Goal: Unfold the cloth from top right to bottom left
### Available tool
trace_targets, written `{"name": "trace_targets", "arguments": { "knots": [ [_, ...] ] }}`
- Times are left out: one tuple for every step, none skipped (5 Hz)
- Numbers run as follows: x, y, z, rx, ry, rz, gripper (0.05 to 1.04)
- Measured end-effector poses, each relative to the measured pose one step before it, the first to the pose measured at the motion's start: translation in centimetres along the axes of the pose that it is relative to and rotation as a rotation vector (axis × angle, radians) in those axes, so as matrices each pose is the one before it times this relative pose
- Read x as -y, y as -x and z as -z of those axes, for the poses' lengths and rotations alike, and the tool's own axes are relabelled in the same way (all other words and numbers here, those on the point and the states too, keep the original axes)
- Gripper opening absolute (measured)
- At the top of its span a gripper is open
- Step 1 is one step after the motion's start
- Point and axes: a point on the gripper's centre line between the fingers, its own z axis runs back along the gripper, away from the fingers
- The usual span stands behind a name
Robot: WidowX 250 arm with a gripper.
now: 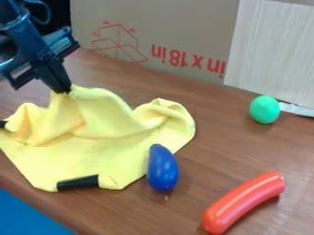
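Gently, with the yellow cloth point(92, 156) pinched in the gripper point(66, 90), draw low toward bottom left (no snatching, for fear of bunching), then release once flat.

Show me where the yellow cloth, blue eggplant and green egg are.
Yellow cloth point(92, 156): camera view, its flatter front part.
Blue eggplant point(163, 170): camera view, middle of its body.
Green egg point(265, 109): camera view, middle of its side.

"Where's the robot arm point(30, 43)?"
"At left, slanting down toward the far side of the counter point(116, 75)."
"And the gripper point(62, 89)?"
"Tilted, tips down, its jaws pinched together."
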Motion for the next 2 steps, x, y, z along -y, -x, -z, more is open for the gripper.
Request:
{"name": "trace_targets", "arguments": {
  "knots": [
    [2.056,-1.95,-1.352,0.0922,0.003,0.0064,0.055],
    [1.228,-1.554,0.383,0.0472,-0.0366,-0.0263,0.055]
  ]
}}
